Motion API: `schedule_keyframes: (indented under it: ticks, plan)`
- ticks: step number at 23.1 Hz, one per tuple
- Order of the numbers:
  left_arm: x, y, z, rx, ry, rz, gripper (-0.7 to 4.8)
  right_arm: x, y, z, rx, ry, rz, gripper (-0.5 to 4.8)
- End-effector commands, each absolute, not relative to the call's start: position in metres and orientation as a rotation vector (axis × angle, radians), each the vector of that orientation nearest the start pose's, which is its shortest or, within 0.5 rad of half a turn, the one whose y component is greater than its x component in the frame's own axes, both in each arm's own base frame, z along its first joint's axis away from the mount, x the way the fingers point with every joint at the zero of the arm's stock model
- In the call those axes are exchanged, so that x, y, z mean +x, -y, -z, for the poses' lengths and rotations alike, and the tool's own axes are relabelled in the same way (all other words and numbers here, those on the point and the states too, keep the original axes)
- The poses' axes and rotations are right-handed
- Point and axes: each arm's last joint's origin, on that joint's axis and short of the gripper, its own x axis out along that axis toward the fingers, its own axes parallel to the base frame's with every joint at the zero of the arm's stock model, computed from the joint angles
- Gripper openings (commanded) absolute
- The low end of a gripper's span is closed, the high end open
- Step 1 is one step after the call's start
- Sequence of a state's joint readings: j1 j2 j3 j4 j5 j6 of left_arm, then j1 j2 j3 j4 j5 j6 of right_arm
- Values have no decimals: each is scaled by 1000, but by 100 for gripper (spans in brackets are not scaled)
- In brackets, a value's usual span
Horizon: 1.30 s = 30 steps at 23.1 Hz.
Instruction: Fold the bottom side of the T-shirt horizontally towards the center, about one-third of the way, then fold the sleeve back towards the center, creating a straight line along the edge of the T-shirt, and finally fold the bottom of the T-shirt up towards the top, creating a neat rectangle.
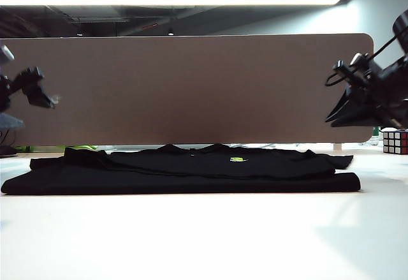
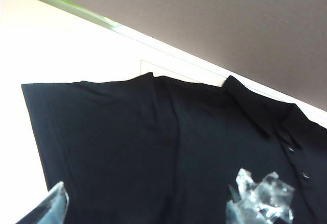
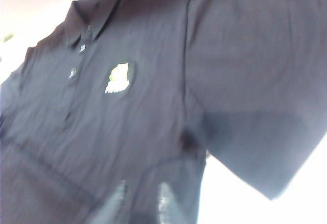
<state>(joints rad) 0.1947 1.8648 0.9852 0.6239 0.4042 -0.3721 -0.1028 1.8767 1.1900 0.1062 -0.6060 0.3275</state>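
Across the white surface (image 1: 204, 242) lies the black cloth T-shirt (image 1: 191, 171), left end effector (image 2: 148, 203) spread wide above, right end effector (image 3: 139, 201) narrowly parted, empty; both should pinch the near edge evenly.

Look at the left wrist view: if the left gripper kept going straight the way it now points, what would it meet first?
Most likely the T-shirt: the left gripper, fingers spread wide, aims at black cloth beside the collar with nothing between. Depth is unclear, as it hangs well above the table.
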Motion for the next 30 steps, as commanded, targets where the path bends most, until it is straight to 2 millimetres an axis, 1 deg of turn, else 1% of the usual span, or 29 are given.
schedule_keyframes:
  ticks: [1,4,6,8,12,13,15,17,20,24,26,27,30]
  plan:
    - [409,-71,-173,-459,-297,200,395,432,31,-196,523,-591,-389,150]
    - [426,-73,-178,-445,-266,189,394,452,43,-191,533,-592,-320,149]
    - [435,-75,-180,-450,-283,187,394,461,53,-184,591,-601,-286,149]
    - [447,-77,-182,-455,-297,196,394,465,66,-177,616,-607,-259,149]
    - [464,-81,-177,-468,-340,188,395,467,72,-172,642,-613,-234,149]
    - [468,-82,-174,-475,-358,184,395,467,77,-169,664,-618,-219,149]
    - [473,-83,-171,-480,-378,179,395,468,81,-167,713,-633,-203,149]
    - [476,-83,-168,-485,-392,177,395,468,84,-169,727,-642,-197,149]
    - [480,-85,-162,-491,-418,155,395,469,87,-172,736,-655,-188,149]
    - [485,-86,-154,-502,-448,160,395,470,88,-172,730,-653,-166,149]
    - [488,-86,-149,-508,-459,169,395,472,89,-168,737,-664,-161,149]
    - [488,-86,-147,-509,-462,166,395,474,89,-163,746,-677,-160,149]
    - [488,-86,-146,-509,-464,165,395,477,90,-154,762,-700,-154,149]
